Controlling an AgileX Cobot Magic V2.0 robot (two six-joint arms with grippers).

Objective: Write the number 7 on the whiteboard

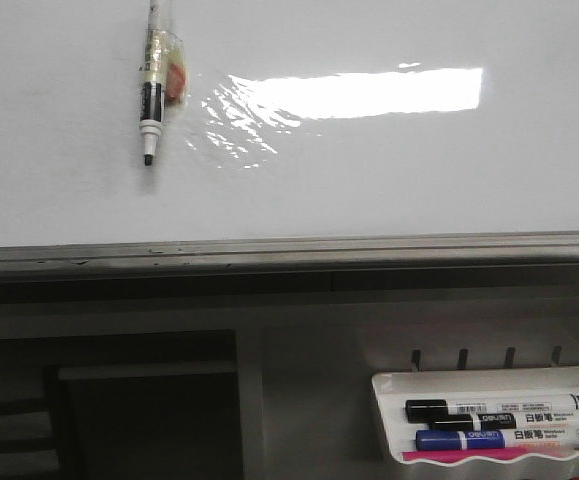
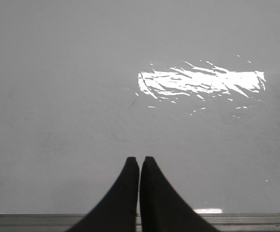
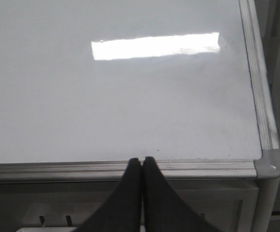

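Observation:
The whiteboard [image 1: 389, 180] fills the upper half of the front view, glossy white, with a grey metal bottom edge [image 1: 289, 250]. No number 7 shows on it in any view. A black-tipped marker [image 1: 150, 110] with clear tape round its barrel lies against the board at the upper left, tip down. Neither gripper appears in the front view. My left gripper [image 2: 140, 158] is shut and empty, facing the bare whiteboard [image 2: 57, 77]. My right gripper [image 3: 142, 159] is shut and empty, its tips level with the bottom edge of the whiteboard [image 3: 81, 106].
A bright glare band [image 1: 369, 92] and a wrinkled film patch [image 1: 237, 128] mark the board. A white tray [image 1: 389, 385] at the lower right holds black and blue markers [image 1: 504, 437]. The board's grey right corner [image 3: 269, 164] shows in the right wrist view.

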